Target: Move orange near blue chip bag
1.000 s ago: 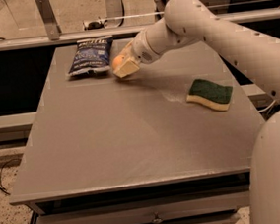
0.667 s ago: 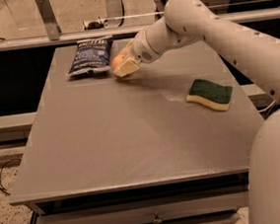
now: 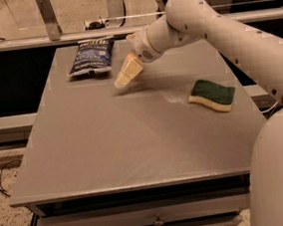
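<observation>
The blue chip bag lies flat at the table's far left, dark navy with white lettering. My gripper hangs low over the table just right of the bag, pointing down and to the left, with its tip close to the tabletop. The arm reaches in from the upper right. The orange does not show in this view; it may be hidden by the gripper.
A green-and-yellow sponge lies on the right side of the table. A metal rail and glass panel run behind the far edge. The robot's body fills the lower right corner.
</observation>
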Robot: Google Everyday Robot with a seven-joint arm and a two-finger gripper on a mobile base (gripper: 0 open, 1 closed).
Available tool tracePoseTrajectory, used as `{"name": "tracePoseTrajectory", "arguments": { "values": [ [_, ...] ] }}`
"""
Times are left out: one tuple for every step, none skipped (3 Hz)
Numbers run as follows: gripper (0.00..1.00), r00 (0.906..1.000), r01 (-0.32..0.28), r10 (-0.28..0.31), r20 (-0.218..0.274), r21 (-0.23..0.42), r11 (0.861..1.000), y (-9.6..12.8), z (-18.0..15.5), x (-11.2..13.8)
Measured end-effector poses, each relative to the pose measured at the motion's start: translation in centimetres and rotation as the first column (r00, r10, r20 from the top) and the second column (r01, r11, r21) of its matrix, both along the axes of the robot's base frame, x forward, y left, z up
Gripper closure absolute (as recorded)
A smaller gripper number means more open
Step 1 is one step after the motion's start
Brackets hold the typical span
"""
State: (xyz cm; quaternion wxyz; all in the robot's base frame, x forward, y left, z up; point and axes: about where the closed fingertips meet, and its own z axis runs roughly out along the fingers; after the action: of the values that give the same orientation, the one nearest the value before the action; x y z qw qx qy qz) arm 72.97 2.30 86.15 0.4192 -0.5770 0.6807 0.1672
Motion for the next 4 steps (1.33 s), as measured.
{"name": "tracePoseTrajectory", "arguments": {
  "values": [
    [0.0,0.9999,-0.012,0.012,-0.009,0.009,1.0,0.1,0.1,-0.2],
    [0.0,0.9995,-0.018,0.019,-0.025,0.016,1.0,-0.1,-0.1,-0.6],
    [0.0,0.9992,-0.016,0.017,-0.037,0.043,0.999,-1.3,0.2,-0.9],
    [0.0,0.9986,-0.035,0.039,-0.035,0.125,0.992,-3.9,2.4,-1.8]
  ]
}}
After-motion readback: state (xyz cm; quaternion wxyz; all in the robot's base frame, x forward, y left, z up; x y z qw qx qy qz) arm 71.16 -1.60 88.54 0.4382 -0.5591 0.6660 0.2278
